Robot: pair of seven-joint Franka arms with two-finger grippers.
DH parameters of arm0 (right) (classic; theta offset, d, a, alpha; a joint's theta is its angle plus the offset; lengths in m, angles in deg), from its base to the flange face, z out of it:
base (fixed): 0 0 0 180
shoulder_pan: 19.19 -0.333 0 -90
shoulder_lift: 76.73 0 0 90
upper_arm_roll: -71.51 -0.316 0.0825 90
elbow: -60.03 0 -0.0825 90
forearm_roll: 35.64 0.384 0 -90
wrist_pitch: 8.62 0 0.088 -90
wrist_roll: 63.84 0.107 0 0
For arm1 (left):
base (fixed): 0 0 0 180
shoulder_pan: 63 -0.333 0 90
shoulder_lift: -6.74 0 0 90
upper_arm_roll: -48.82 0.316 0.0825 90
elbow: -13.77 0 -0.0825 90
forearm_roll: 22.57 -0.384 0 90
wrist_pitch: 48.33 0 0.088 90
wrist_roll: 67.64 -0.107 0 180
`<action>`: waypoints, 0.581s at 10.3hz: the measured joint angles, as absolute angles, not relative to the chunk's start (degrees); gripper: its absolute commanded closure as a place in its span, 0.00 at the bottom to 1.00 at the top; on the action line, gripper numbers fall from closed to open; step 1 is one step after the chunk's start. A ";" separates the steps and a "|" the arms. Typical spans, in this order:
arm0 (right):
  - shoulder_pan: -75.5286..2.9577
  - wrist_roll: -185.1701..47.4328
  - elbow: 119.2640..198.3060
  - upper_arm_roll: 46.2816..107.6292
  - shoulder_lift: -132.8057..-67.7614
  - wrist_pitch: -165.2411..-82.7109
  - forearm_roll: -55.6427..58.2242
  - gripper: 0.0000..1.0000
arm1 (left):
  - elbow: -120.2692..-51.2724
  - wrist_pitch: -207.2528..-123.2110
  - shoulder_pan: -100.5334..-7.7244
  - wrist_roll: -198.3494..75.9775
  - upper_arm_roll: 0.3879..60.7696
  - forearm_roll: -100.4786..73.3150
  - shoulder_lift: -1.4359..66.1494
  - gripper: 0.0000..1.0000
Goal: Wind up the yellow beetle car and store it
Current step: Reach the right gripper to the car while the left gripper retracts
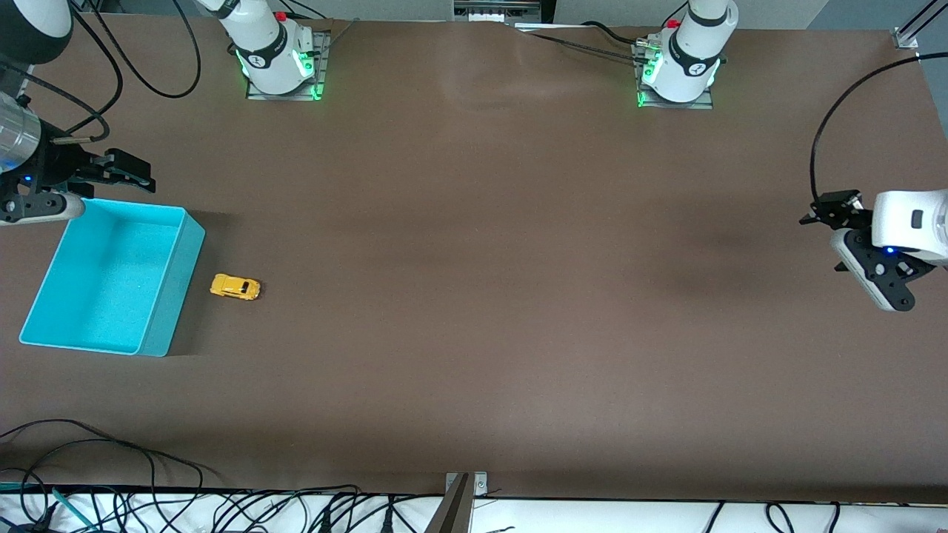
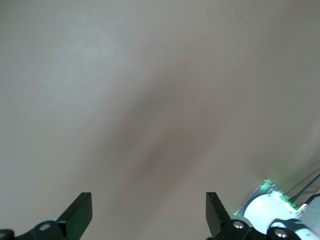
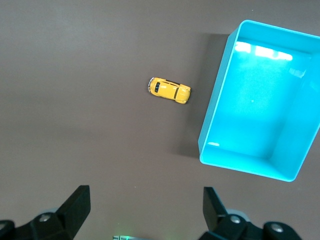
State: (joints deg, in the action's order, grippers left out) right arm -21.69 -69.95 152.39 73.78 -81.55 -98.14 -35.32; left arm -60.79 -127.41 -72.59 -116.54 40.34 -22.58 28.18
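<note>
Start of the task, by the look of things: nothing gripped, nothing wound, nothing stored. Sitting on its wheels on the bare table (image 1: 474,296), just beside the teal bin (image 1: 159,344) and toward the left arm's end from it, the yellow beetle car (image 1: 235,286), apart from the bin wall and lengthwise roughly across it. Empty inside, the bin, open side up.

Next move, judged from this: bringing the right gripper (image 1: 122,172) down over the car, fingers astride the narrow body, closing gently on so small and rounded a thing; likely to slip or roll if pinched off-centre. After winding, only a short carry to the bin.

Over the table at the edge of the bin farther from the front camera, the right gripper, fingers (image 3: 77,205) spread wide and holding nothing. Well apart from the bin, at the left arm's end, waiting above bare table, the left gripper (image 2: 149,212), fingers likewise wide apart and empty.

No obstacle between car and bin; cables only along the table's edges.
</note>
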 measured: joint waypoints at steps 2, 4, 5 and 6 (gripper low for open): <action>-21.71 -70.75 152.41 73.74 -83.51 -99.74 -35.32 0.00 | -61.31 -127.33 -69.88 -109.48 40.34 -22.54 25.86 0.00; -21.72 -71.65 152.47 73.73 -85.33 -102.24 -35.32 0.00 | -65.68 -136.06 -68.73 -105.75 40.41 -22.54 21.68 0.00; -21.73 -72.51 152.75 73.72 -86.22 -104.40 -35.32 0.00 | -68.81 -140.04 -68.72 -104.84 40.52 -22.54 19.13 0.00; -21.73 -73.82 153.68 73.72 -87.06 -107.20 -35.32 0.00 | -71.28 -141.52 -68.64 -102.44 40.57 -22.54 16.54 0.00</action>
State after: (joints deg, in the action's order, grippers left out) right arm -21.73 -73.82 153.68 73.72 -87.06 -107.20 -35.32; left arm -71.28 -141.52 -68.64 -102.44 40.57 -22.54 16.54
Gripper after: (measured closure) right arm 0.000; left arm 0.000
